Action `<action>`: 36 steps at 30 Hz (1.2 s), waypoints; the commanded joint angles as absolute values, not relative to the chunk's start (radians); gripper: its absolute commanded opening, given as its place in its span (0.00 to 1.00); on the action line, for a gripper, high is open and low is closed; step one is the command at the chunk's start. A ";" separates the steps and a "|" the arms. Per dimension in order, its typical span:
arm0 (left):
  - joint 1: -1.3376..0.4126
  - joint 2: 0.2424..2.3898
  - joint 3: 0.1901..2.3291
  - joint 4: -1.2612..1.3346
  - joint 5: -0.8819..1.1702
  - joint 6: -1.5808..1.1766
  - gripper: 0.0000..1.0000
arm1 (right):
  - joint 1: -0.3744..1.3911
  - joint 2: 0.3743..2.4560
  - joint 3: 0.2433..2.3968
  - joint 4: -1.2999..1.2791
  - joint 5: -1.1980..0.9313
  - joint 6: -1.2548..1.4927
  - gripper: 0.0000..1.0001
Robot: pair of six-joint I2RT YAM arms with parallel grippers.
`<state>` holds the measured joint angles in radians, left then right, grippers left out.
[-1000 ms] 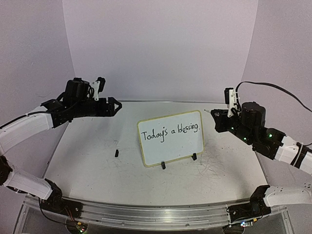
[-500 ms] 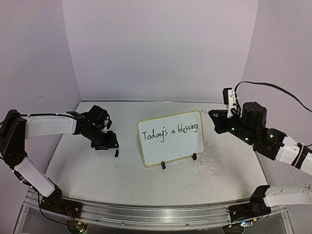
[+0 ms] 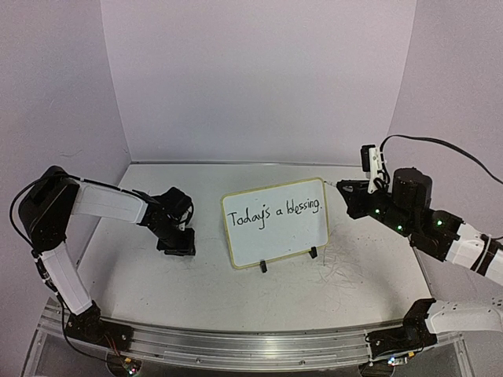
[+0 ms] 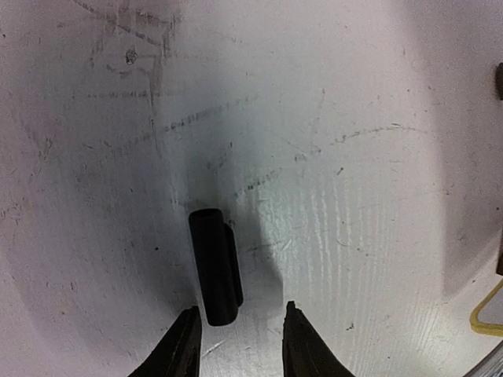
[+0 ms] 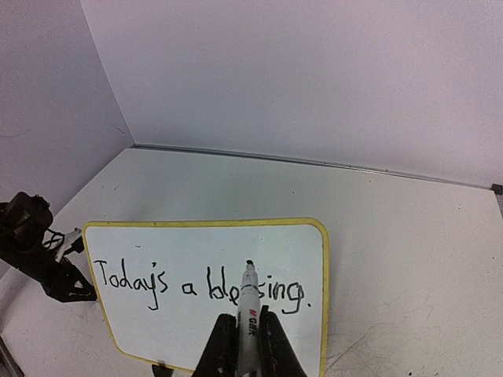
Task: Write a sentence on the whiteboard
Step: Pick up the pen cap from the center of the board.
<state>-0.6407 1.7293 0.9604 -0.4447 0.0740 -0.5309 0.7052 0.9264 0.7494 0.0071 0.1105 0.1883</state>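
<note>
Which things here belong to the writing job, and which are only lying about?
Job: whiteboard, its sentence, marker in the right gripper, black cap at the open left gripper.
Lying about: grey scribble marks on the table.

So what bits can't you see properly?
- Top view: the small black cap is hidden under the left hand.
- Right wrist view: the marker in the right hand covers letters in the middle of the sentence.
- Left wrist view: the whiteboard is cut off at the edge; only a yellow corner shows.

blocks: whiteboard, black cap | passable: tabletop near edge
</note>
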 commanded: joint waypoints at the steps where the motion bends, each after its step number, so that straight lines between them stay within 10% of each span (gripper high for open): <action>1: -0.648 1.744 0.967 -0.416 -0.033 -0.525 0.36 | 0.702 0.927 0.759 0.039 0.103 0.194 0.00; 36: -0.678 1.865 1.040 -0.435 -0.142 -0.403 0.31 | 0.701 0.941 0.751 0.042 0.090 0.199 0.00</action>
<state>-0.6811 1.8072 1.0256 -0.4603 -0.1231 -0.4252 0.7052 0.9493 0.7494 0.0071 0.0887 0.1890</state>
